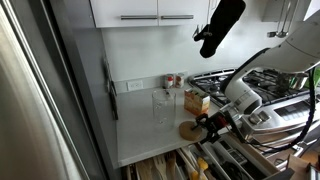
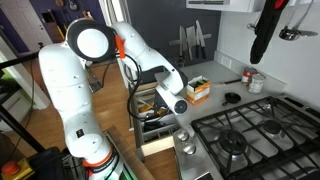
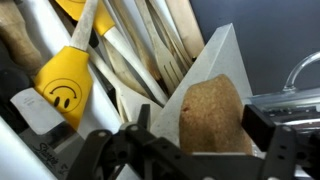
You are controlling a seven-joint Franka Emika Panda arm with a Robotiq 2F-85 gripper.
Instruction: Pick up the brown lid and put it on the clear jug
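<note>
In an exterior view I look from beside a steel panel (image 1: 40,95) along the white counter (image 1: 140,125) toward the stove (image 1: 275,95), at middling range. In an exterior view from behind the arm (image 2: 85,85) I face across the burners. Both share the orange carton (image 1: 197,101) (and the open drawer (image 2: 157,146)). The wrist view sits very close, looking down on the counter's corner and the brown lid (image 3: 212,115).

your white, rounded panda arm (image 2: 70,90) shows a black joint cap (image 2: 92,42), an orange band (image 2: 118,45), dark cabling (image 2: 128,72) and a black gripper (image 3: 195,150) at its tip.
</note>
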